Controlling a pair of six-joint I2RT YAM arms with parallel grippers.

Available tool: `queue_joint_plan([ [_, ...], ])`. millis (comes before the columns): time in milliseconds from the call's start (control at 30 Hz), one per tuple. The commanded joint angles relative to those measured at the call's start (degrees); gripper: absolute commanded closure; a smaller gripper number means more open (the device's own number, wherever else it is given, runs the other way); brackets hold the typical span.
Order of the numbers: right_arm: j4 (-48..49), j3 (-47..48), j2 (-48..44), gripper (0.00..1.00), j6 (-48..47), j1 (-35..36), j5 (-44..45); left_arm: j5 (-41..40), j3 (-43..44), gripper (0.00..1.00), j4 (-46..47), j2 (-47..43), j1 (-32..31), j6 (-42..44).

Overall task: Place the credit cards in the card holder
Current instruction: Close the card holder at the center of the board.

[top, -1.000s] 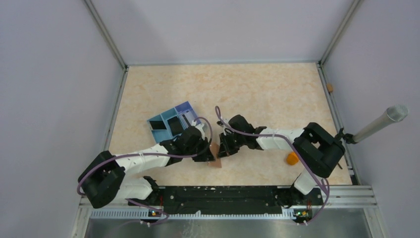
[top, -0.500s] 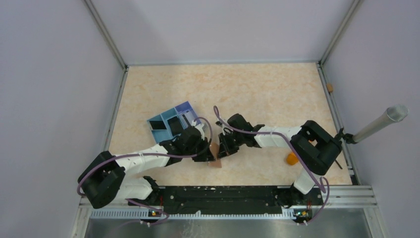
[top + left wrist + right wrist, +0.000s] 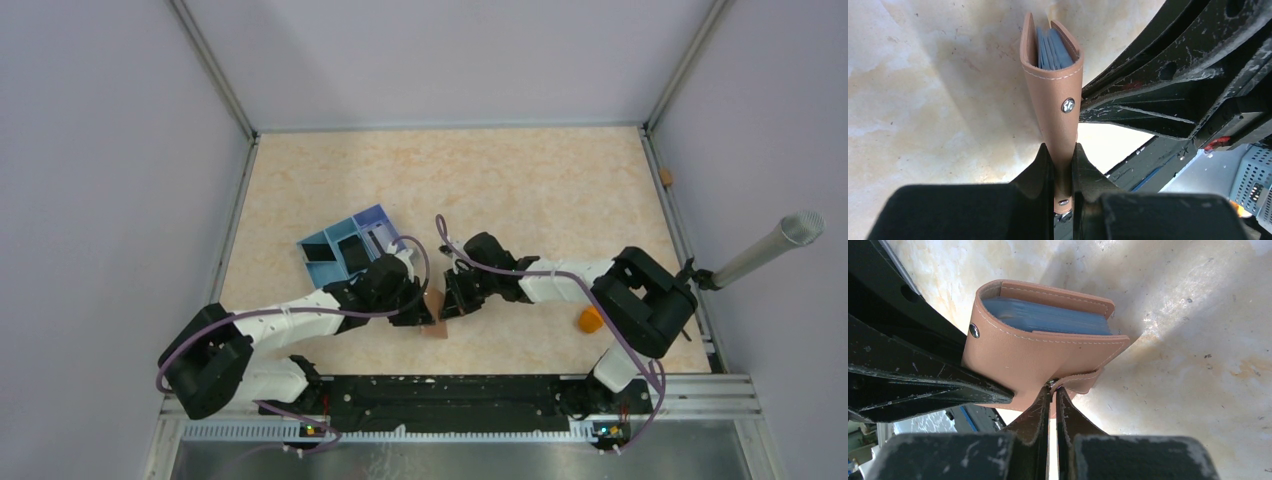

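Left wrist view: the left tool (image 3: pixel 1062 156) is clamping the card holder (image 3: pixel 1053 95) by its lower edge, with both fingers pressing the tan leather. The holder is standing on edge above the counter (image 3: pixel 923 100). Its long axis is running from the tool at 6 o'clock to the open mouth at 12 o'clock. The holder's own plastic sleeves are sitting inside the mouth as a blue stack. Only blue edges are showing, and whether any card is waiting outside the holder cannot be told.

In the right wrist view, the right tool (image 3: pixel 1053 390) is pinching the closing flap (image 3: pixel 1083 381) of the holder with its jaws nearly together. The snap stud (image 3: pixel 974 330) is lying right at the tips of this tool, under the flap.

In the top external view, the holder is hanging between the two tools, the left tool at its 9 o'clock and the right tool at its 3 o'clock. The blue compartment box (image 3: pixel 345 245) is resting toward 10 o'clock, and the orange object (image 3: pixel 591 320) is well apart at 3 o'clock.

Judgement: loading is not appearing complete yet. The coming move is likely depending on the right arm, which is nearer the flap, carrying it away from the stud.
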Motion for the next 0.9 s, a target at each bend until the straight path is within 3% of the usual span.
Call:
queue_joint_plan([
  [0,11.86,1.78,-3.41,1.00,-0.85,0.33,-0.60,1.70,2.26,1.00,-0.79,1.02,-2.43,1.04],
  [867,12.31,1.14,-5.07,1.00,-1.93,0.51,-2.61,-3.19,4.43,1.00,-7.26,1.77,-2.43,2.21],
])
